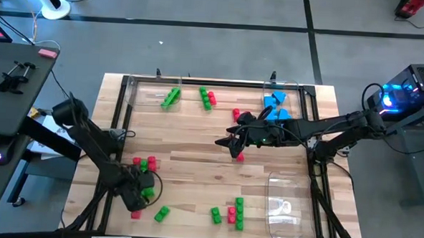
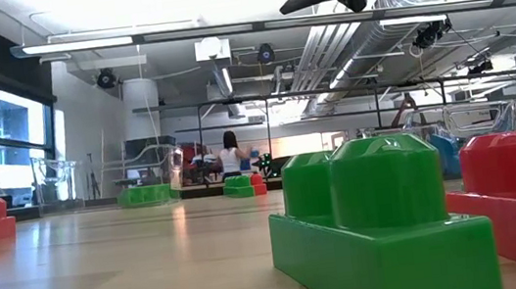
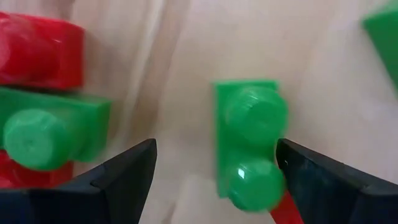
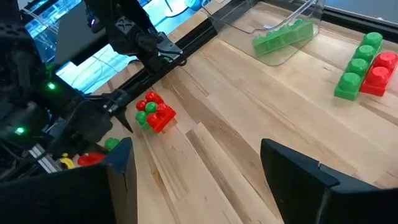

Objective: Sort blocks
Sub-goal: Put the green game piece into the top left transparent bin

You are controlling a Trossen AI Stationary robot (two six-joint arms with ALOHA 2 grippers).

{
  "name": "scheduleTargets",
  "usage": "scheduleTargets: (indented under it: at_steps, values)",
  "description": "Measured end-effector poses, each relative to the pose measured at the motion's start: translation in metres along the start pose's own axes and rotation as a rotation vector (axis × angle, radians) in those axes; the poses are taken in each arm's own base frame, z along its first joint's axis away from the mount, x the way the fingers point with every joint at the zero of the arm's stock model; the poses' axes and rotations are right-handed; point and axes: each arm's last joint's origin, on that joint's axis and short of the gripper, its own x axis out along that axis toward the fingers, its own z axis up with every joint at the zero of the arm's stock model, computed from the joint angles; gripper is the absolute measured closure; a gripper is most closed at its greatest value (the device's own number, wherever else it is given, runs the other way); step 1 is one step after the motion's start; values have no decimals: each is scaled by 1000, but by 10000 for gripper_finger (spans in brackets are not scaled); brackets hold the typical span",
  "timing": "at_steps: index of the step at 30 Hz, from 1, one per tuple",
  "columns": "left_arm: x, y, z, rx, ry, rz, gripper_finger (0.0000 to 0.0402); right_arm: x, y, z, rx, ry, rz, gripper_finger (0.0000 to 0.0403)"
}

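Red, green and blue blocks lie scattered on the wooden table. My left gripper point(image 1: 143, 190) point(image 3: 216, 149) is low at the table's near left, open. A green two-stud block point(image 3: 252, 143) point(image 1: 148, 194) lies flat on the table between its fingers, close to one of them. A red and green cluster point(image 1: 145, 163) point(image 4: 154, 112) lies just beyond. My right gripper point(image 1: 234, 147) point(image 4: 196, 149) hangs open above the table's middle, over a red block point(image 1: 240, 157), holding nothing.
A clear tray point(image 1: 138, 94) at the far left holds a green block point(image 1: 171, 97); a far right tray holds blue blocks point(image 1: 274, 100). Another clear tray point(image 1: 283, 205) sits near right. Loose red and green blocks lie at the far middle point(image 1: 207, 97) and the near edge point(image 1: 234, 210).
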Motion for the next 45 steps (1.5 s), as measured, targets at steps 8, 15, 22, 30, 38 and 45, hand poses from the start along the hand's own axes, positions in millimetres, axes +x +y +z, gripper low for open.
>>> scheduleTargets:
  at_steps: [8, 15, 22, 30, 38, 45]
  values:
    - [14, -4, 0, 29, 6, 44, 88, 0, 0, 0, 20, 1, 1, 176]
    - [17, -4, 3, -16, 17, 56, 162, 0, 0, 0, 19, 1, 1, 176]
    - [-35, 3, 22, 21, -108, -23, 329, 0, 0, 0, 26, 3, 1, 176]
    - [-139, 67, 67, -103, -738, 72, 318, 0, 0, -1, 44, 5, -1, 176]
    - [-154, 175, 101, -237, -623, 550, 294, 0, 0, 0, 95, 1, -5, 176]
    - [-146, 252, 128, -328, -451, 668, 279, 0, -1, 0, 148, -24, -29, 176]
